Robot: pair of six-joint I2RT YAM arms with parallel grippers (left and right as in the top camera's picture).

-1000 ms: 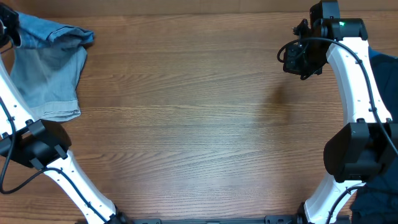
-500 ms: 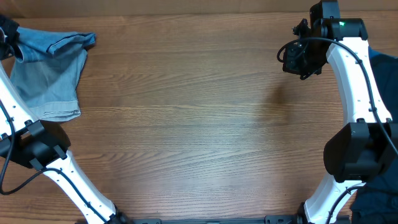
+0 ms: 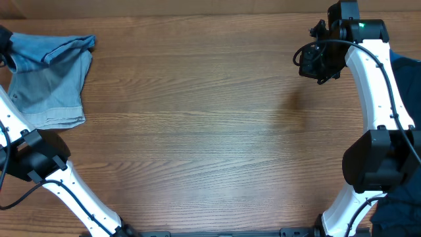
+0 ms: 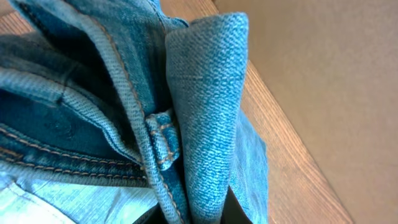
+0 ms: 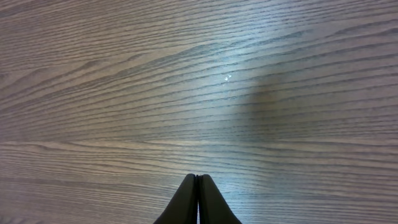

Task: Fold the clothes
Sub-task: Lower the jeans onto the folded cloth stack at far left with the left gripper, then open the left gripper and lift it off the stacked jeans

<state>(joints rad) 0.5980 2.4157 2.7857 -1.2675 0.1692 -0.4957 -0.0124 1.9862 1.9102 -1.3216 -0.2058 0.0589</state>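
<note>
Evidently limp yet heavy-seamed, the clothes point(image 3: 52, 79) bunch in the clamped left pincer point(image 3: 5, 49); the waistband point(image 4: 134, 106) just ahead likely grips best; right pincer point(image 5: 197, 199) closed, empty.

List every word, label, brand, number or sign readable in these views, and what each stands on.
None can be read.
The denim garment shows only stitching and a belt loop, no tag or brand patch.
The wooden table is plain grain.
A green light glows on the right arm, with no lettering.
</note>
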